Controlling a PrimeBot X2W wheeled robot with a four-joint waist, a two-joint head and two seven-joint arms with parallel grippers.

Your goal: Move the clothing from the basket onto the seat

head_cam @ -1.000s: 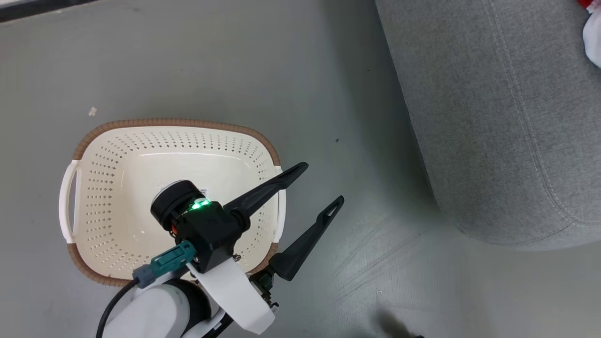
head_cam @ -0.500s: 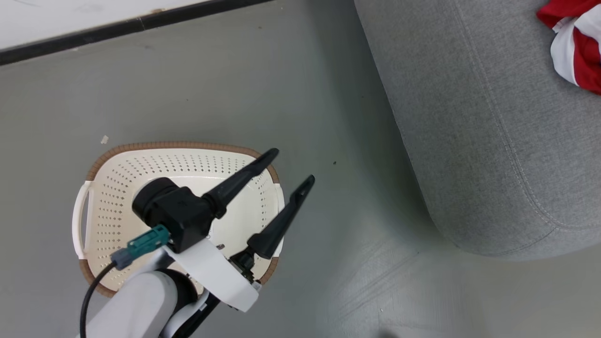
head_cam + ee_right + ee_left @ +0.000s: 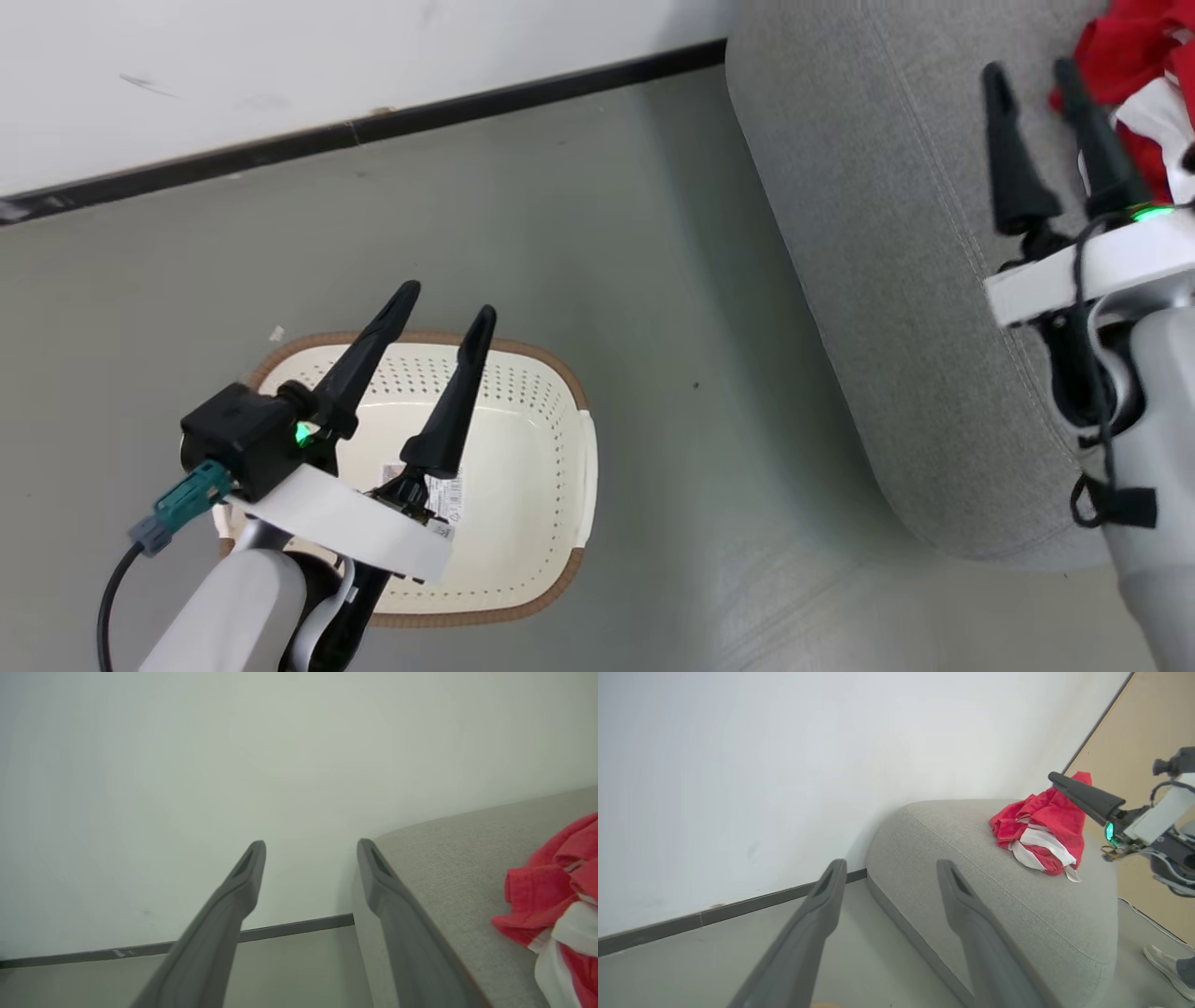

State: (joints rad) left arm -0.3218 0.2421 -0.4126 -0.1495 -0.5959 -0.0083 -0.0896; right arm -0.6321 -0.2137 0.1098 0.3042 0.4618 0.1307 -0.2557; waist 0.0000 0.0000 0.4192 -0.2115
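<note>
Likely soft and light, the red-and-white fabric clothing (image 3: 1041, 821) on the rounded grey upholstered sofa (image 3: 887, 233) wants pinching at a raised fold; your left gripper (image 3: 448, 299) and right gripper (image 3: 1029, 67) gape empty.

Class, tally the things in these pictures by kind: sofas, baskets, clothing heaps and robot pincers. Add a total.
Sofa: 1
Basket: 1
Heap of red and white clothing: 1
Pincers: 2, the left pincer and the right pincer, both open
Total: 5
</note>
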